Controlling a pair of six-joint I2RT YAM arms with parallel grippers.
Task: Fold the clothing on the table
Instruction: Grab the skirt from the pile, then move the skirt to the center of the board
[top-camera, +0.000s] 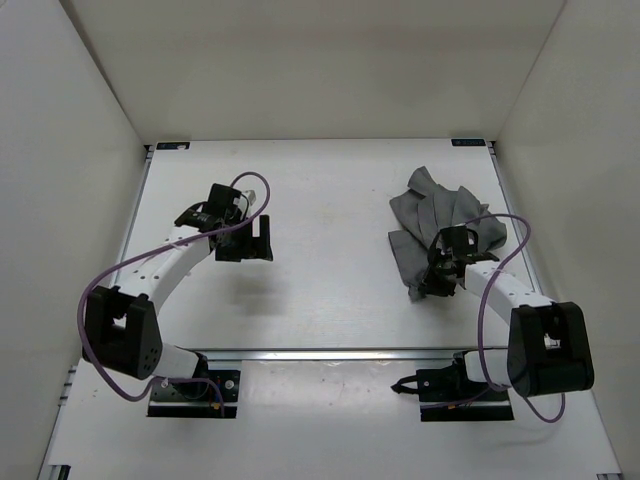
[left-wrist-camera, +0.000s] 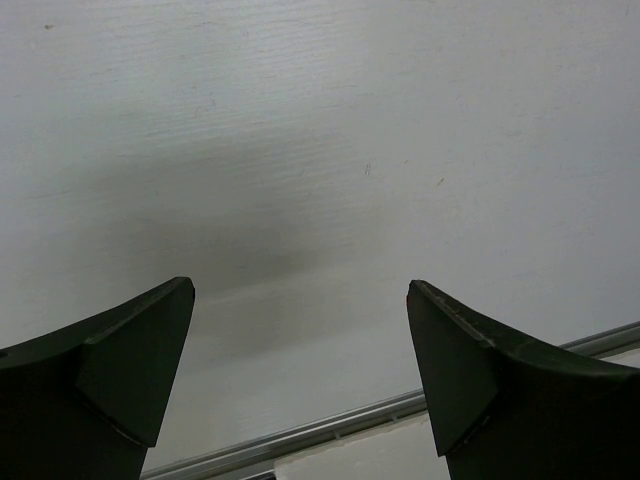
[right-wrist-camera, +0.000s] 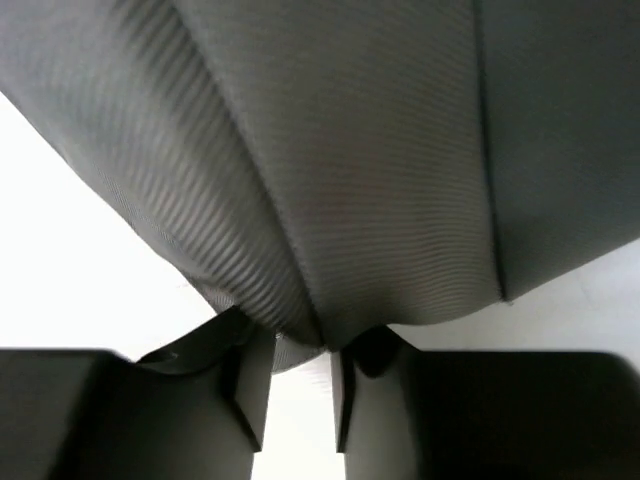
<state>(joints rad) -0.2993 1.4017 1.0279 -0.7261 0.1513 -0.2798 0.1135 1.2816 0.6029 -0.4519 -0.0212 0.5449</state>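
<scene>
Clothing (right-wrist-camera: 380, 150) — ribbed grey folds — pinched in right gripper (right-wrist-camera: 300, 352).

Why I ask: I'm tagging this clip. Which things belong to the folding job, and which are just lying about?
Job: clothing; table; right pincer, pinching the clothing's edge; left pincer, open over bare table.
Not the job: purple cables; white walls; metal rail.

Clothing (right-wrist-camera: 380, 150) cut off by top and side edges in right wrist view; right gripper (top-camera: 432, 280) hides its near corner overhead.
</scene>
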